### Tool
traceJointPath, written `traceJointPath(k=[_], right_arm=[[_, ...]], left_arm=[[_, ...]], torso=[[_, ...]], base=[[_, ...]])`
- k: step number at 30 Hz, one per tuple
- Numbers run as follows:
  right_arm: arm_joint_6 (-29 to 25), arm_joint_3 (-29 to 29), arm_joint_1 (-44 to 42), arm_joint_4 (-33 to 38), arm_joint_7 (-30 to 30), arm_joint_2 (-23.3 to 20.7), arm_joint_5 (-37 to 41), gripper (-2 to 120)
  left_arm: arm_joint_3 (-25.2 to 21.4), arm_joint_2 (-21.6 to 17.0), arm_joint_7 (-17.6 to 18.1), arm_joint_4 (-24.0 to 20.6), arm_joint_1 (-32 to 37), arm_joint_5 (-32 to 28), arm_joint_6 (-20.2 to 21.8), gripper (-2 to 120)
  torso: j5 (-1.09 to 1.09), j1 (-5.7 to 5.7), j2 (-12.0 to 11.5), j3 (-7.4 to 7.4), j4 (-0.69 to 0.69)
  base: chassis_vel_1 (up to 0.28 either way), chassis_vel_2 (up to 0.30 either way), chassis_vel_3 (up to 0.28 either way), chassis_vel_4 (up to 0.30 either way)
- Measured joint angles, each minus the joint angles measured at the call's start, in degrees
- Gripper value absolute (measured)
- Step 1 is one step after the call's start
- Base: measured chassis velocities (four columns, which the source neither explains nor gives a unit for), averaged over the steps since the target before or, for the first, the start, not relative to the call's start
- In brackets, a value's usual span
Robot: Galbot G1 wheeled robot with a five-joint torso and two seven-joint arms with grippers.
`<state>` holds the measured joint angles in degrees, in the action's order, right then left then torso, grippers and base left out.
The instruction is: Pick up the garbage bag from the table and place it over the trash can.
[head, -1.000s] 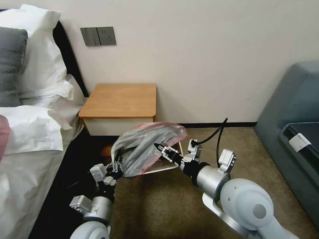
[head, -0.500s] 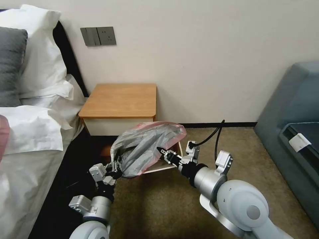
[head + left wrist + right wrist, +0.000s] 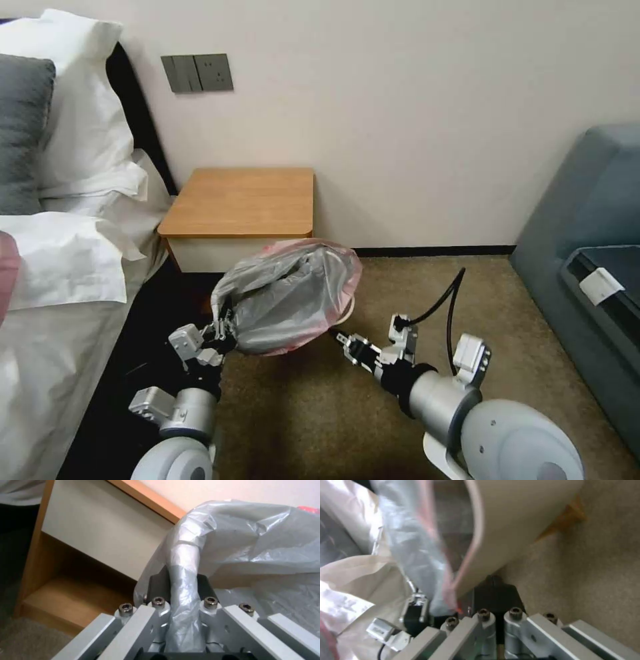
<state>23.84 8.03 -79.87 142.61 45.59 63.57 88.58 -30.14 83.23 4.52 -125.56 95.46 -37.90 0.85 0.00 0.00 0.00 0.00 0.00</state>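
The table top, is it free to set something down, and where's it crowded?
The table top is bare from the wall edge to its front edge. The carpet between the sofa and the trash can is open. It is crowded before the table: garbage bag, left gripper, right gripper.

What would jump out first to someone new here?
The garbage bag, billowing grey with a pinkish-red edge, draped over the trash can on the carpet in front of the table. The left gripper pinches a bunched fold; the right gripper sits just beside the bag.
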Motion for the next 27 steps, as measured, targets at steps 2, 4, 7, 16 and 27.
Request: traceJointPath(k=[2,4,7,16,27], right_arm=[[0.01,0.00,0.00,-0.08,-0.09,0.17,-0.19,0],[0.45,0.21,0.17,0.22,-0.73,0.41,-0.22,0],[1.32,1.46,-0.11,0.57,-1.94,0.61,0.03,0],[0.38,7.42,-1.35,0.59,-5.36,-0.18,2.41,27],[-1.43,6.85,2.78,0.72,-8.70,0.78,5.14,68]], left_arm=[[-0.08,-0.03,0.02,-0.05,-0.02,-0.16,0.05,5],[-0.29,-0.11,0.02,-0.15,-0.02,-0.35,0.19,5],[-0.69,-0.18,0.04,-0.15,-0.04,-0.45,0.42,5],[-1.85,-0.69,0.07,0.05,-0.32,-2.33,1.10,5],[-2.12,-1.21,0.06,-0.19,0.18,-2.60,1.51,5]], torso=[[0.00,0.00,0.00,0.00,0.00],[0.00,0.00,0.00,0.00,0.00],[0.00,0.00,0.00,0.00,0.01],[0.00,0.00,0.00,0.00,0.00],[0.00,0.00,0.00,0.00,0.00]], base=[[0.000,0.000,0.000,0.000],[0.000,0.000,0.000,0.000],[0.000,0.000,0.000,0.000],[0.000,0.000,0.000,0.000],[0.000,0.000,0.000,0.000]])
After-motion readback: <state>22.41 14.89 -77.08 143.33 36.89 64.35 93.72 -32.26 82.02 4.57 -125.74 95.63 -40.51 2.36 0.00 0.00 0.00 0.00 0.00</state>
